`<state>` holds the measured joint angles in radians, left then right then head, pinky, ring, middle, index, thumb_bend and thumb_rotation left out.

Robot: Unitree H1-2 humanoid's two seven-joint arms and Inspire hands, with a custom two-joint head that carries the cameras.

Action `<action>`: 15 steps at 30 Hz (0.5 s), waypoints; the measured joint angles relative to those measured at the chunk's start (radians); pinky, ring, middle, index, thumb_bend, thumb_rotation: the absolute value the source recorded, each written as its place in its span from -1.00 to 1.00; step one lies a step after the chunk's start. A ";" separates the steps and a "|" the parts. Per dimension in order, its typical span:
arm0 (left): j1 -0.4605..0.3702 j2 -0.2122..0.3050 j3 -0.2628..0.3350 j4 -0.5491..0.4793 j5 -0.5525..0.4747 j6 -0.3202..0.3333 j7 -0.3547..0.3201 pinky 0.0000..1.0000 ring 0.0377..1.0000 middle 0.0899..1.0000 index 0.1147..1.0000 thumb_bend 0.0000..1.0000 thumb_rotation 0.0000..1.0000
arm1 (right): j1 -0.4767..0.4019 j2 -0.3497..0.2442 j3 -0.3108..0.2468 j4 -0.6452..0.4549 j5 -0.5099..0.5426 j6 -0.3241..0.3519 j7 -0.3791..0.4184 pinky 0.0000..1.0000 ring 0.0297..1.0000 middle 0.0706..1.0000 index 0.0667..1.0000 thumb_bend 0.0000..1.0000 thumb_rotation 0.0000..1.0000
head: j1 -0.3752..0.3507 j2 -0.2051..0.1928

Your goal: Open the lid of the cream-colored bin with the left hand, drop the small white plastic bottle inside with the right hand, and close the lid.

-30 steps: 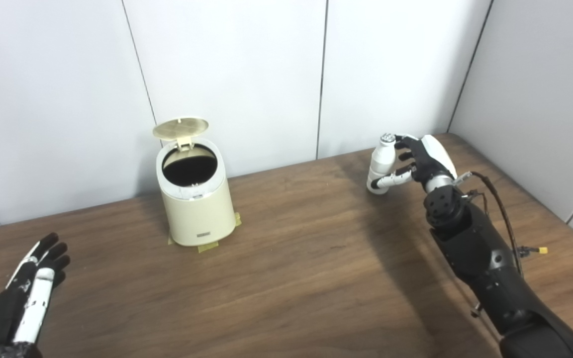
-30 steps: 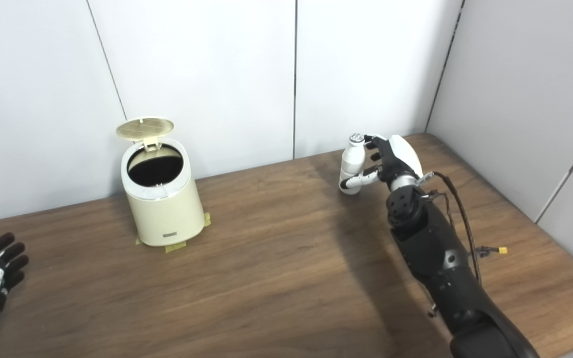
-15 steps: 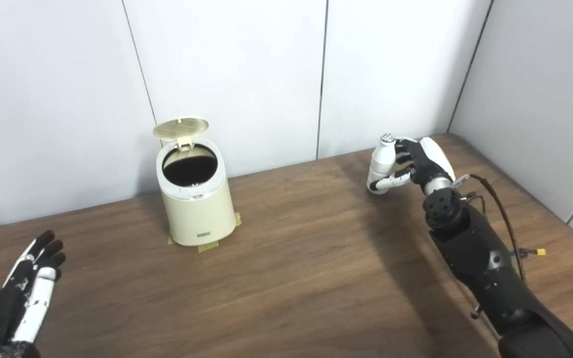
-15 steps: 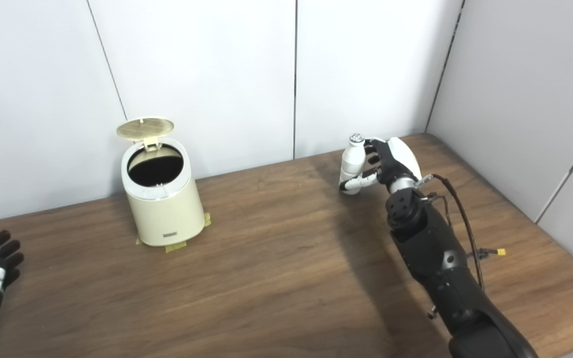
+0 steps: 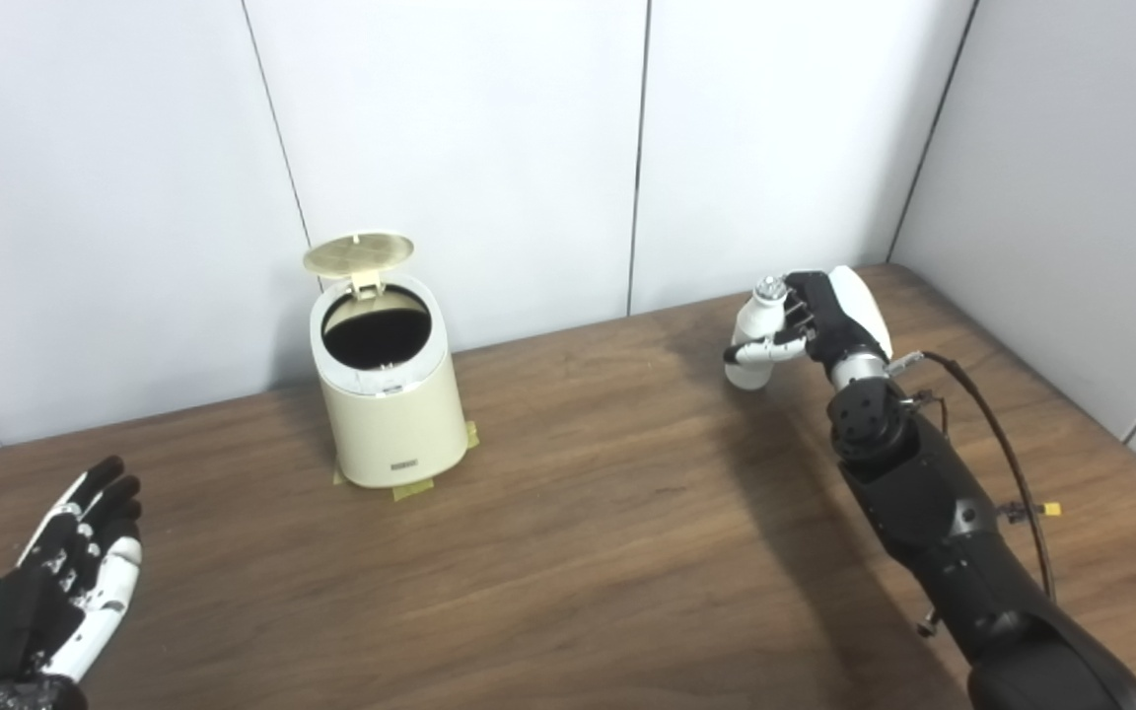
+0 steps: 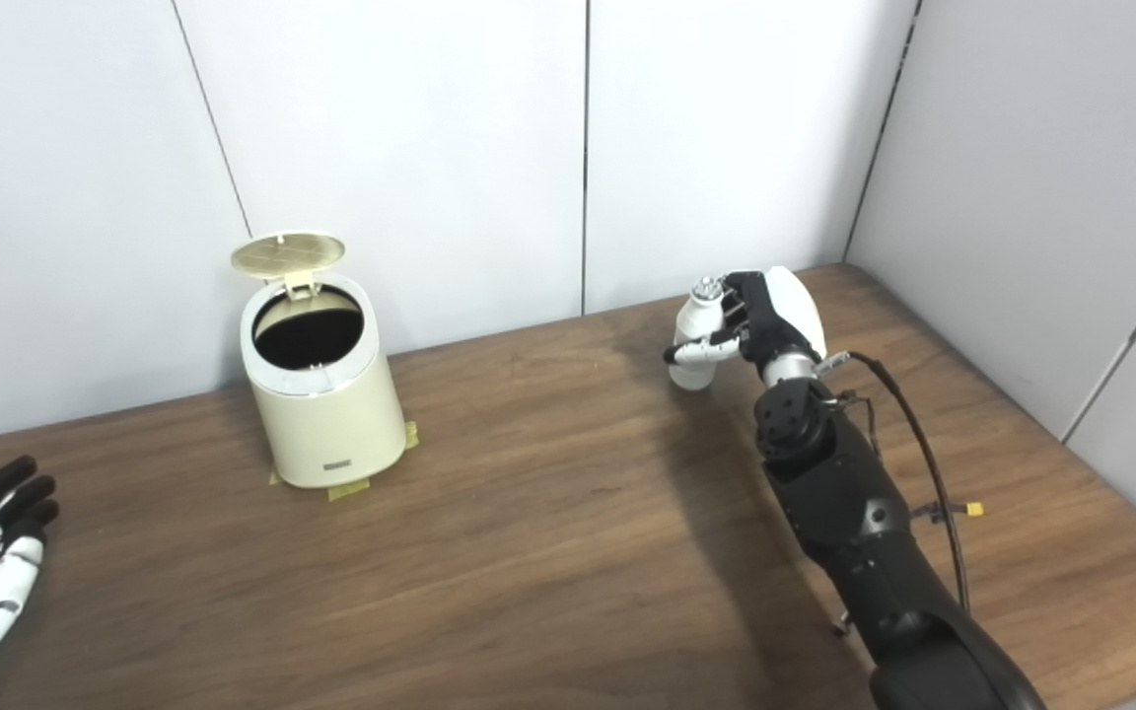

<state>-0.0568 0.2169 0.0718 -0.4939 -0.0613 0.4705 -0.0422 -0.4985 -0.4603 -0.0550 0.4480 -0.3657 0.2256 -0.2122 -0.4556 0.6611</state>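
- I note the cream-colored bin [image 5: 386, 385] stands taped to the table [image 5: 607, 552] with its lid [image 5: 358, 252] up, so the mouth is free for the drop.
- My right hand [image 5: 824, 316] is wrapped around the small white bottle [image 5: 753, 330], well right of the bin; I cannot confirm whether its base clears the table.
- My left hand [image 5: 60, 592] waits near the front edge, fingers spread, holding nothing.
- Since a second ago the bottle has tilted and sunk slightly; the bin is unchanged.

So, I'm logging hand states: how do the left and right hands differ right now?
The left hand is open and holds nothing; the right hand is shut on the small white bottle. The left is raised at the near edge, the right lower far across the table.
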 measured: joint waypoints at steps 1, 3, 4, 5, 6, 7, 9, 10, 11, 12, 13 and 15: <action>0.000 0.000 0.000 0.000 0.000 0.000 0.001 0.92 0.82 0.80 0.86 -0.91 -0.39 | 0.000 0.000 0.000 0.005 0.000 -0.005 -0.007 -0.15 -0.18 -0.13 -0.05 0.04 -1.00 | 0.000 0.000; 0.000 0.000 0.000 0.000 -0.001 0.000 0.001 0.96 0.83 0.80 0.86 -0.91 -0.40 | 0.000 0.000 -0.001 0.010 0.001 -0.007 -0.015 -0.16 -0.19 -0.14 -0.05 0.04 -1.00 | 0.000 0.000; 0.000 0.000 -0.001 -0.002 -0.001 0.000 0.001 0.96 0.83 0.80 0.86 -0.91 -0.40 | 0.000 0.000 -0.001 0.012 0.001 -0.008 -0.018 -0.16 -0.19 -0.14 -0.05 0.04 -1.00 | 0.000 0.000; 0.000 0.000 -0.002 -0.004 -0.001 0.000 0.002 0.98 0.83 0.80 0.86 -0.91 -0.39 | 0.000 0.000 -0.001 0.013 0.001 -0.008 -0.019 -0.15 -0.19 -0.13 -0.06 0.04 -1.00 | 0.000 0.000; 0.000 0.000 -0.002 -0.006 -0.001 0.000 0.002 0.99 0.84 0.80 0.86 -0.91 -0.39 | 0.000 0.000 -0.001 0.013 0.001 -0.008 -0.020 -0.15 -0.19 -0.13 -0.06 0.04 -1.00 | 0.000 0.000; 0.000 0.000 -0.003 -0.007 -0.001 0.000 0.002 1.00 0.84 0.80 0.86 -0.91 -0.38 | 0.000 0.000 -0.001 0.013 0.001 -0.009 -0.020 -0.14 -0.19 -0.13 -0.06 0.04 -1.00 | 0.002 0.000; 0.000 0.001 -0.005 -0.007 -0.001 0.000 0.001 1.00 0.85 0.80 0.86 -0.91 -0.38 | 0.000 0.000 0.000 0.014 0.000 -0.011 -0.020 -0.13 -0.18 -0.12 -0.08 0.04 -1.00 | 0.006 0.000; 0.000 0.002 -0.005 -0.007 -0.001 0.000 0.001 1.00 0.85 0.80 0.85 -0.90 -0.38 | 0.000 0.000 0.001 0.014 0.000 -0.011 -0.020 -0.14 -0.18 -0.12 -0.08 0.04 -1.00 | 0.011 0.000; 0.000 0.003 -0.005 -0.007 -0.001 0.000 0.001 1.00 0.85 0.80 0.85 -0.90 -0.37 | 0.000 0.000 0.001 0.014 0.000 -0.012 -0.020 -0.14 -0.17 -0.12 -0.08 0.04 -1.00 | 0.012 0.000; 0.000 0.004 -0.005 -0.007 -0.001 0.000 0.001 1.00 0.85 0.80 0.85 -0.90 -0.37 | 0.000 0.000 0.001 0.014 0.000 -0.014 -0.020 -0.15 -0.17 -0.12 -0.08 0.04 -1.00 | 0.018 0.002; 0.000 0.004 -0.005 -0.007 -0.001 0.000 0.001 0.97 0.85 0.79 0.85 -0.90 -0.38 | 0.000 0.000 0.002 0.014 0.000 -0.018 -0.020 -0.15 -0.18 -0.12 -0.08 0.04 -1.00 | 0.023 0.002; 0.000 0.004 -0.006 -0.007 0.001 0.000 0.001 0.94 0.83 0.78 0.84 -0.88 -0.37 | 0.001 0.000 0.002 0.010 0.000 -0.027 -0.020 -0.17 -0.19 -0.13 -0.07 0.04 -1.00 | 0.028 0.002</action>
<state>-0.0568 0.2207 0.0657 -0.5009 -0.0607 0.4705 -0.0409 -0.4977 -0.4608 -0.0535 0.4582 -0.3656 0.1986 -0.2326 -0.4280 0.6627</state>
